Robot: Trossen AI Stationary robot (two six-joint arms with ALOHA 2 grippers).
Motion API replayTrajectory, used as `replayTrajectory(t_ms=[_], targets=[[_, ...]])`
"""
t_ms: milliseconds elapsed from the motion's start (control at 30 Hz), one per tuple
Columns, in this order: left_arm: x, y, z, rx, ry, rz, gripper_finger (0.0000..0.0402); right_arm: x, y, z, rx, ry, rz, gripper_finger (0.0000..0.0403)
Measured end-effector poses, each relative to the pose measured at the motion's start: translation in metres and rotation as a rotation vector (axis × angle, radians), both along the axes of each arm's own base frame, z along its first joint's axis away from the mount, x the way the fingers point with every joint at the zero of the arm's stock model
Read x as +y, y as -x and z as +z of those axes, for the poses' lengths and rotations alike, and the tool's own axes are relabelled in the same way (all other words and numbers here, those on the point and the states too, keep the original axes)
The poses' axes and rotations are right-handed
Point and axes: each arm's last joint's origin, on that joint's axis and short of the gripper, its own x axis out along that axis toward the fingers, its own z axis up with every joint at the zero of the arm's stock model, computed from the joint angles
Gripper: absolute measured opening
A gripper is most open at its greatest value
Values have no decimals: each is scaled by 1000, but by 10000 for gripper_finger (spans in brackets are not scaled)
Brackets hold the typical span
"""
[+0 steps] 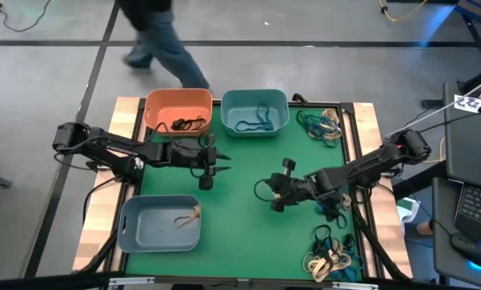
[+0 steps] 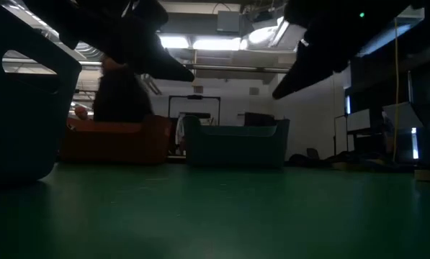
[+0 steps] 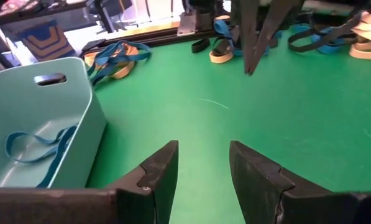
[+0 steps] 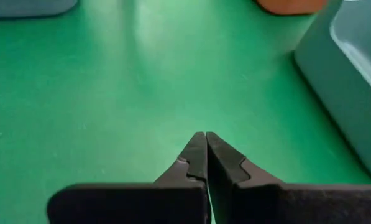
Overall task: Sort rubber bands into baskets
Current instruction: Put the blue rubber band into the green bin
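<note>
Three baskets stand on the green mat: the orange basket (image 1: 178,109) with black rubber bands, the teal basket (image 1: 255,111) holding blue rubber bands (image 3: 33,149), and the grey-blue basket (image 1: 159,221) with a tan band. Loose rubber bands lie in a pile at the far right (image 1: 325,125) and another at the near right (image 1: 333,256). My left gripper (image 3: 202,149) hangs open above bare mat beside the teal basket, with nothing between its fingers. My right gripper (image 4: 204,135) is shut and empty over the mat's middle (image 1: 274,197), slanting down, facing the left one.
A person (image 1: 155,36) walks on the floor beyond the table's far edge. Wooden strips and a black frame (image 1: 361,201) border the mat. A laptop (image 1: 474,205) sits to the right of the table. Bare mat lies between the two grippers.
</note>
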Motion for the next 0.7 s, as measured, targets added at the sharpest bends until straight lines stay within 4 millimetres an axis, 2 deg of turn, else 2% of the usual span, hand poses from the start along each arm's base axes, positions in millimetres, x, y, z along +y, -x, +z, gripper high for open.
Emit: replayTrajectory(t_ms=[133,367,533,700], targets=[[0,0,0,-2,0,1,141,-5,-6,-8,36,-20,24,1],[0,0,0,3,7,4,141,-14,-8,-8,78,-166,45,7],[0,1,-3,28,10,5,141,-22,2,15,227,-173,-20,70],[0,1,-3,34,5,3,141,-22,30,46,421,-194,-115,157]])
